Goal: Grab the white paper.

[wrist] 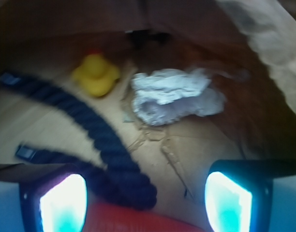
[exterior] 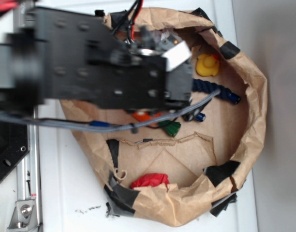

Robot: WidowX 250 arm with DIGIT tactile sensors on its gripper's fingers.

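The fingers (wrist: 63, 203), spread wide and empty, should be advanced past the blue rope (wrist: 97, 137) and centred over the white paper (wrist: 174, 96) before being closed.

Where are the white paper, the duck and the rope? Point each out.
white paper (wrist: 174, 96): wrist view, middle of the crumpled wad.
duck (wrist: 96, 75): wrist view, on its yellow body.
rope (wrist: 97, 130): wrist view, midway along the dark blue strand.

The exterior view looks straight down from above onto the bag (exterior: 244, 72), with the arm (exterior: 90, 63) blurred close under the lens. The wrist view sits low inside the bag, looking out between the tool's fingers (wrist: 228, 200). Both show the duck (exterior: 207, 65) (wrist: 96, 73) and rope (exterior: 215, 91) (wrist: 97, 130).
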